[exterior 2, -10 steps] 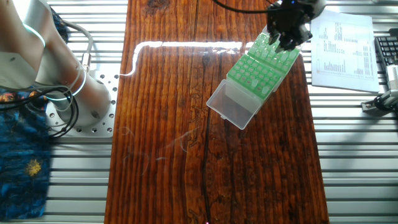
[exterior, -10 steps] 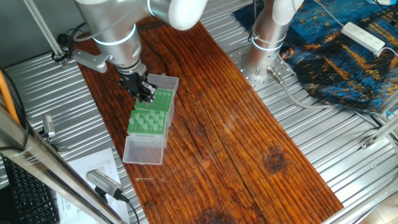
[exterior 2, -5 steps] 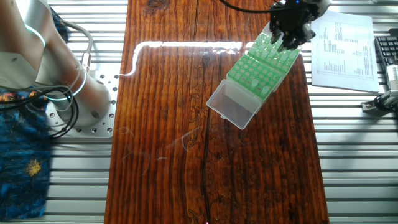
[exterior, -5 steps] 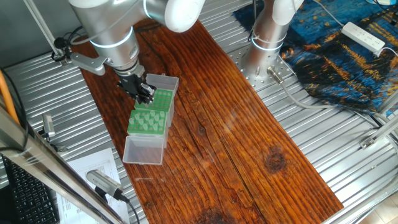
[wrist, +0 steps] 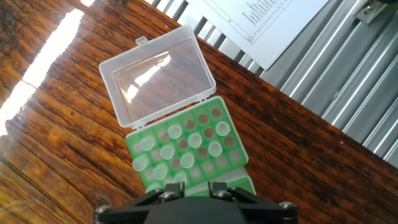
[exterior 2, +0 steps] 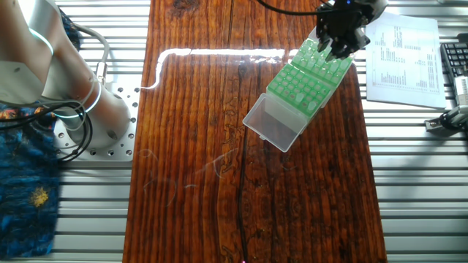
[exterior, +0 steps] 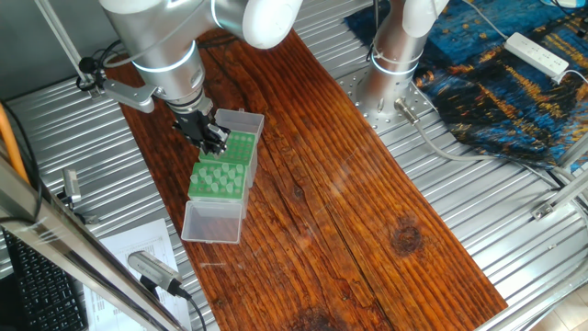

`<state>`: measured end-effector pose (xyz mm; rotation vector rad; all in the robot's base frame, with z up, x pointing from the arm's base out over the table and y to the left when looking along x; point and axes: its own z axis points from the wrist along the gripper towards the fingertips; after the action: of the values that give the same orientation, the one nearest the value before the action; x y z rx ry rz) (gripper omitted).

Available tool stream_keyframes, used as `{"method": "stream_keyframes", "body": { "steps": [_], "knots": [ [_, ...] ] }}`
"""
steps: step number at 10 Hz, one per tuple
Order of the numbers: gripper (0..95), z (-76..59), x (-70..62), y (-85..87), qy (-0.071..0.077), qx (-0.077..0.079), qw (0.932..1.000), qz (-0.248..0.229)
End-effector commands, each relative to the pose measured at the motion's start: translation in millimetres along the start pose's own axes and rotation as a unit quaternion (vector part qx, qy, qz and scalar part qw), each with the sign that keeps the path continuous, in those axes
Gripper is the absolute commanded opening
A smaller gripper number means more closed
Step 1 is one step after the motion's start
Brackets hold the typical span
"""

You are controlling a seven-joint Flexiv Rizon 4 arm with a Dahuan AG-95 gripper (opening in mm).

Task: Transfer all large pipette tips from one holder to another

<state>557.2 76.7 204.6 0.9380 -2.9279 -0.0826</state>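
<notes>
Two green holders lie end to end on the wooden table, each with a clear lid (wrist: 158, 81) flipped open. The large pipette tips (wrist: 194, 140) stand as pale cones in the farther holder (wrist: 239, 152), several of them, with some holes bare. That same cluster of tips (exterior: 220, 179) (exterior 2: 300, 84) shows in both fixed views. My gripper (wrist: 193, 188) hangs over the nearer holder (wrist: 241, 182), whose top is mostly hidden under the hand. The fingers stand apart and only green rack shows through the gap. From the side my gripper (exterior: 213, 136) (exterior 2: 338, 45) sits well above the racks.
A printed sheet (exterior 2: 402, 51) lies on the ribbed metal bench beside the racks, with a keyboard (exterior 2: 455, 62) past it. The arm's base (exterior: 395, 55) stands at the board's far side. A blue cloth (exterior: 514, 83) and a power strip (exterior: 537, 53) lie beyond.
The arm has shifted slightly toward the board's edge over the racks. The racks and lids have not moved.
</notes>
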Motion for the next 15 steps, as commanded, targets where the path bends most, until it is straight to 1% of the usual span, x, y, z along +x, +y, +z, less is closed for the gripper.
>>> {"method": "stream_keyframes", "body": {
  "steps": [1,4,7,8,10,11,12,14,15],
  "knots": [
    [19.0,0.7,0.6,0.5,-0.001,0.000,1.0000,0.000],
    [19.0,0.9,-0.2,0.9,-0.001,-0.001,0.9998,-0.018],
    [19.0,0.9,-0.3,0.9,0.000,-0.001,0.9998,-0.021],
    [19.0,0.9,-0.3,0.9,0.001,-0.001,0.9995,-0.031],
    [19.0,0.9,-0.3,0.9,0.001,0.000,0.9969,-0.078],
    [19.0,0.9,-0.3,0.9,0.003,0.001,0.9957,-0.093],
    [19.0,0.9,-0.3,0.9,0.005,0.002,0.9953,-0.096],
    [19.0,2.9,-0.5,-0.1,0.007,0.004,0.9965,-0.084],
    [19.0,8.0,-2.1,-0.6,0.003,0.000,0.9962,-0.087]
  ]
}}
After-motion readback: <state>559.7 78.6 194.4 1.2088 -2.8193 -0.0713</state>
